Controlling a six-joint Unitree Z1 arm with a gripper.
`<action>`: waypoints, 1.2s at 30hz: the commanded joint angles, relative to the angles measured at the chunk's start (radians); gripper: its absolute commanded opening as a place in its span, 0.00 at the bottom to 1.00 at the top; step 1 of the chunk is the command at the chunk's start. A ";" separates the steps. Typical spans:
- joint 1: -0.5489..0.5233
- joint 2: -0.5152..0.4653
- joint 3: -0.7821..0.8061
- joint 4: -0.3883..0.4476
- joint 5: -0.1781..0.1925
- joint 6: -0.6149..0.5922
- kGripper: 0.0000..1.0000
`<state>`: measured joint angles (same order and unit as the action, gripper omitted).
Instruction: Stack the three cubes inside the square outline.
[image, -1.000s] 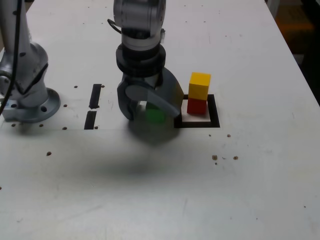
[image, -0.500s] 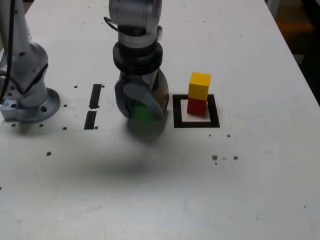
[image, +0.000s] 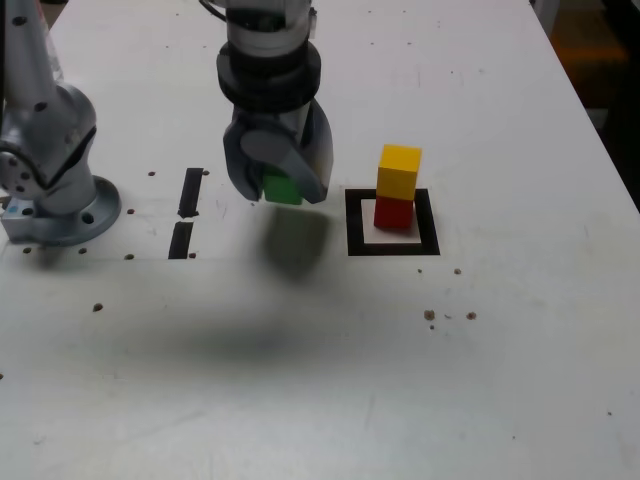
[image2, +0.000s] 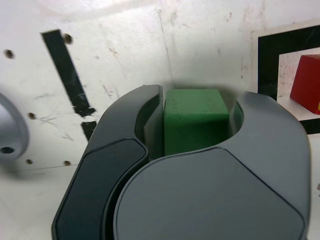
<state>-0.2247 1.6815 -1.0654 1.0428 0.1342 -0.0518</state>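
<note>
A robot arm (image: 270, 80) over a marked tabletop (image: 300, 370) suggests a lab.

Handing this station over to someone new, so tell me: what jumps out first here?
Probably the yellow cube atop the red cube, inside the square outline. Next, the green cube, held in the gripper above the table, on the exterior view's left of that stack.

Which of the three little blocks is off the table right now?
The matte green cube: it hangs between the jaws above the table, while the matte yellow cube sits on the matte red cube.
</note>
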 joint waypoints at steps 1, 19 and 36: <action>0.001 -0.002 -0.066 0.069 0.012 -0.002 0.19; 0.001 0.065 -0.435 0.285 0.021 0.049 0.19; 0.072 0.190 -0.539 0.255 -0.018 0.123 0.19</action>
<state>-0.1562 1.8684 -1.5937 1.3005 0.1167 0.0666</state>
